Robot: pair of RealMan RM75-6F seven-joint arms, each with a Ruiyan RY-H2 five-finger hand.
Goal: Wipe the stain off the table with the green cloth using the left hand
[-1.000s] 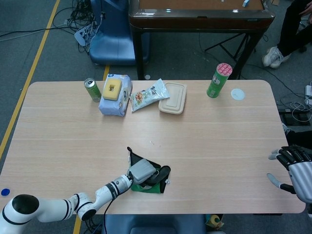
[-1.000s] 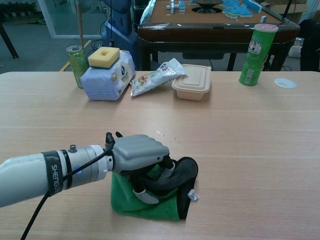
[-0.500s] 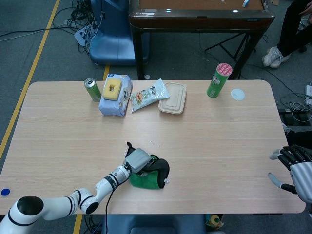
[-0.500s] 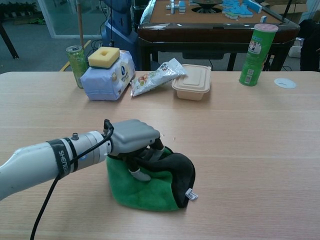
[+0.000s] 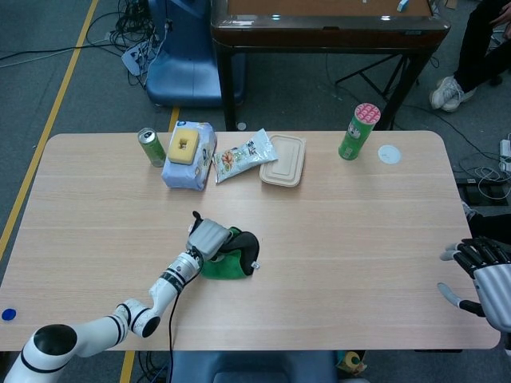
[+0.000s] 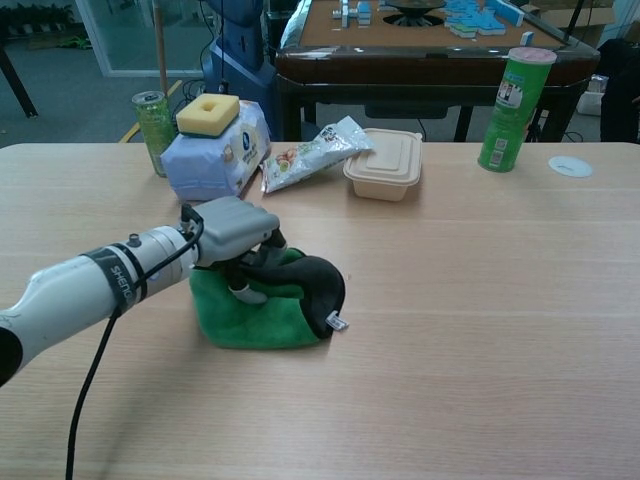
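Note:
The green cloth [image 5: 219, 266] [image 6: 250, 315], with a black lining folded over its right side, lies bunched on the table [image 5: 359, 231] left of centre. My left hand [image 5: 207, 236] [image 6: 238, 232] rests on top of the cloth with its fingers curled down into the folds, pressing it to the tabletop. No stain shows beside the cloth in either view. My right hand [image 5: 483, 275] hovers off the table's right edge, fingers apart and holding nothing; the chest view does not show it.
Along the far side stand a green can [image 5: 150, 147], a tissue pack with a yellow sponge on it [image 5: 189, 153], a snack bag [image 5: 243, 155], a beige lunch box [image 5: 284, 160], a green tube [image 5: 358, 132] and a white lid [image 5: 389, 154].
My left hand has pushed the green cloth away from the near edge, toward the far left, over about a cloth's length. The right hand has stayed still.

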